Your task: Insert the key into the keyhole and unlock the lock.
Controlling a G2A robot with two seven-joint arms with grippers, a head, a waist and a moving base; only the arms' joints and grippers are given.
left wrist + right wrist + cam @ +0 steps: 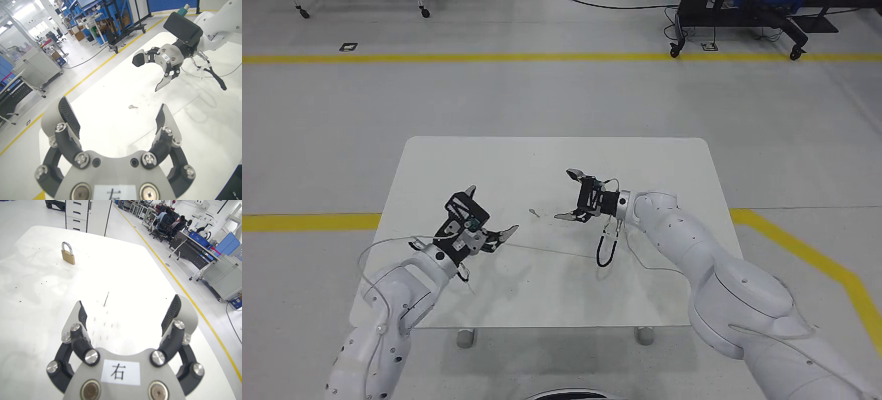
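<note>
**Key** (533,212): lies flat on the white table (542,160), in the open ground between the two grippers and touching neither. In the right wrist view its long axis runs roughly away from the jaws. In the left wrist view it lies crosswise, head to one side.

**Padlock** (68,254): brass body, steel shackle closed, standing upright. It is well apart from the key, on the far side of it from the right gripper.

**Right gripper** (128,300): jaws wide, nothing held. The key sits just ahead of the gap. Judged the better-placed arm, since these jaws would close across the key's width.

**Left gripper** (113,102): jaws wide, nothing held. It stands farther from the key.

**Markings:** each gripper body carries a white label with a single character. No legible marking found on the key or padlock.
</note>
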